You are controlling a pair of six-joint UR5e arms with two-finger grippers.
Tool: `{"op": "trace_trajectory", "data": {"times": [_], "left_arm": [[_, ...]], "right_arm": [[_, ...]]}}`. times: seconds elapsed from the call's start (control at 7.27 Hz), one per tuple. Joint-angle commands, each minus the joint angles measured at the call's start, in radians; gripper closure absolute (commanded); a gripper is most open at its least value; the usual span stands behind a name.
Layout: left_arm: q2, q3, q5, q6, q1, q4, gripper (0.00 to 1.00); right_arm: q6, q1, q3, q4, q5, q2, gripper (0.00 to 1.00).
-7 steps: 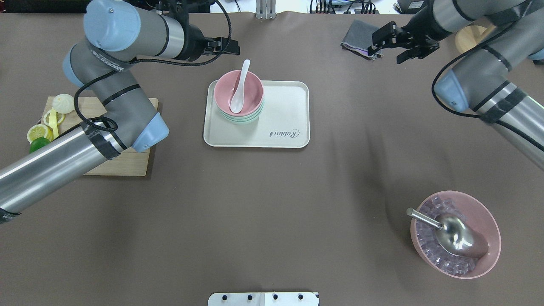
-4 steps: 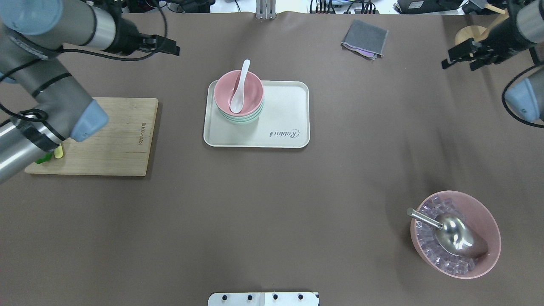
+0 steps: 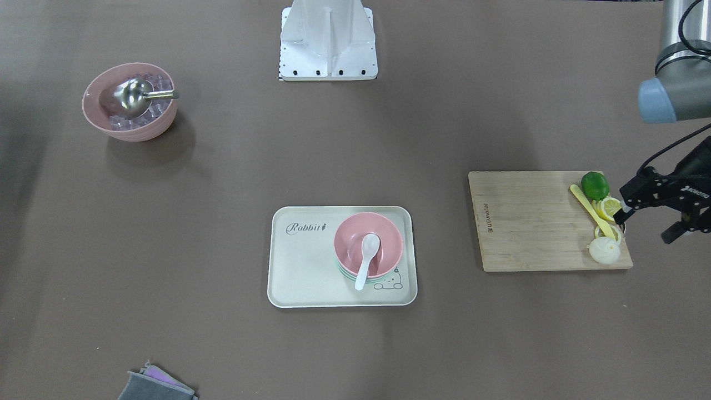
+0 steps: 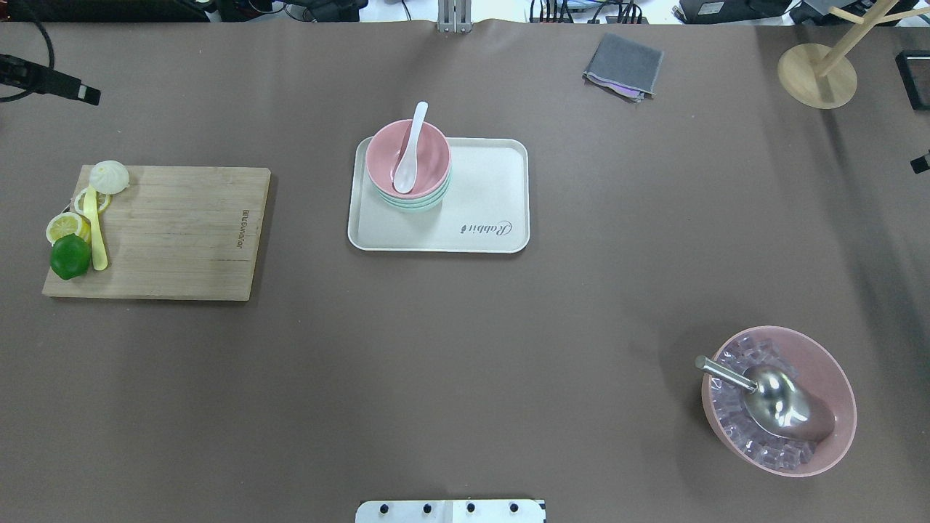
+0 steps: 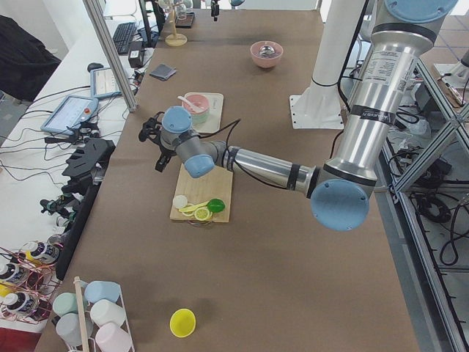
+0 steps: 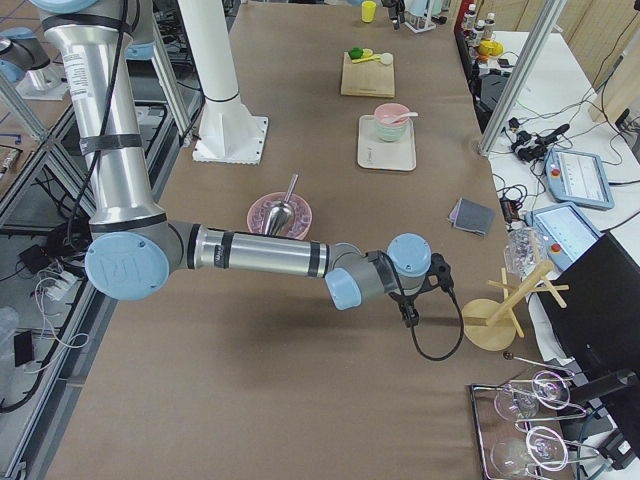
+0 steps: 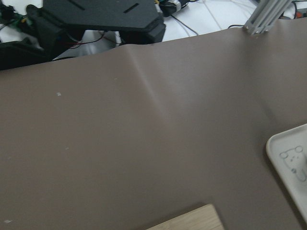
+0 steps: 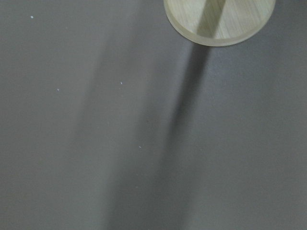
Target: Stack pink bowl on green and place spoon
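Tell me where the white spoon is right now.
In the overhead view, the white plastic spoon lies in the pink bowl stacked on the green bowl, at the left end of the cream tray.

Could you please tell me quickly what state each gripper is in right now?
Left gripper: open, holding nothing.
Right gripper: open, holding nothing.

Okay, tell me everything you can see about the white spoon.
The white spoon looks like glossy plastic or ceramic, a short soup-spoon shape. Its scoop lies face up inside the pink bowl, its handle leaning on the rim and sticking out past it, away from the robot. The bowl sits nested on a green bowl on the cream tray.
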Motion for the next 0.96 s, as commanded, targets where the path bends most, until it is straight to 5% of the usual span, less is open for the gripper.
{"op": "trace_trajectory", "data": {"times": [0.0, 0.41, 0.83], "left_arm": [[0.08, 0.02, 0.06, 0.016, -0.02, -0.033, 0.02], [0.073, 0.033, 0.049, 0.034, -0.068, 0.029, 0.02], [0.054, -0.066, -0.011, 0.369, -0.143, 0.466, 0.02]], "right_arm": [[-0.024, 0.007, -0.016, 0.06, -0.087, -0.046, 0.0], [-0.029, -0.03, 0.042, -0.043, -0.19, -0.037, 0.0], [-0.036, -0.041, 0.402, -0.743, -0.256, 0.019, 0.0]]}}
